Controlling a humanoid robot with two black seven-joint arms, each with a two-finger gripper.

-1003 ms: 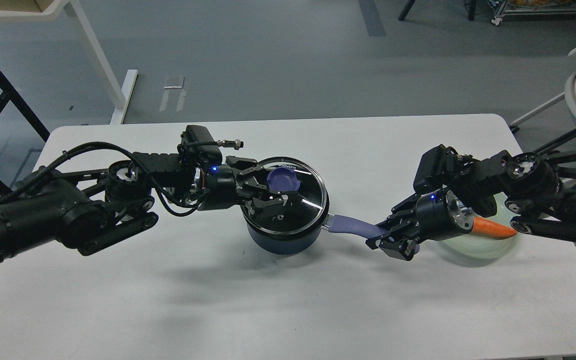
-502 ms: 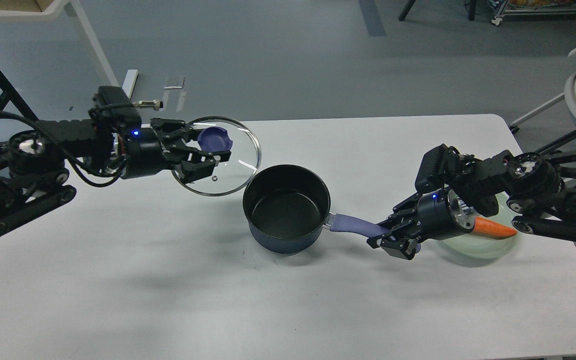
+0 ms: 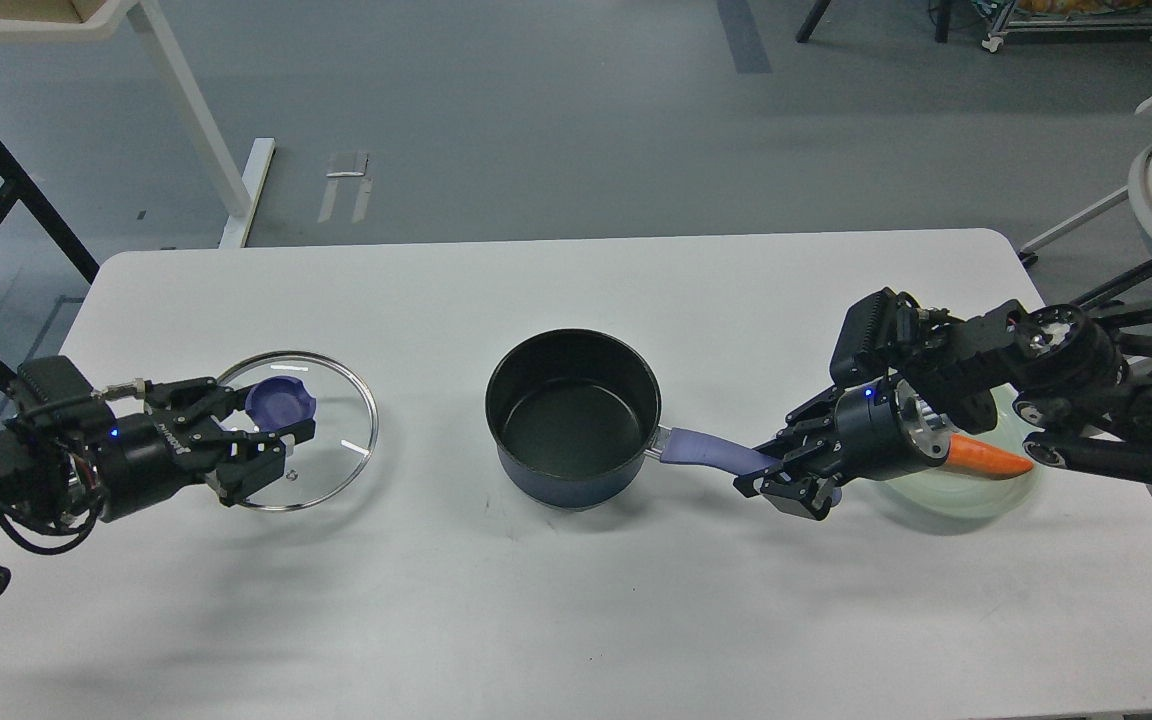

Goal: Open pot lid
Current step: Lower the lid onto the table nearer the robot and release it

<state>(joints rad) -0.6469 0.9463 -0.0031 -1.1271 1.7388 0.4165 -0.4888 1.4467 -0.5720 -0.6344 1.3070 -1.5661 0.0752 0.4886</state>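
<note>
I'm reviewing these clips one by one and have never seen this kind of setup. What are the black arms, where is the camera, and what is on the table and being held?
The camera sits in a humanoid robot's head, looking down at a white table. The two black arms are its own, each ending in a two-finger pincer. The left pincer grips the blue knob of a glass lid, low over the table's left side; whether the lid touches the surface is unclear. The dark pot stands open and empty in the middle. The right pincer is closed on the pot's blue handle. Behind that arm, a carrot lies on a pale plate.
</note>
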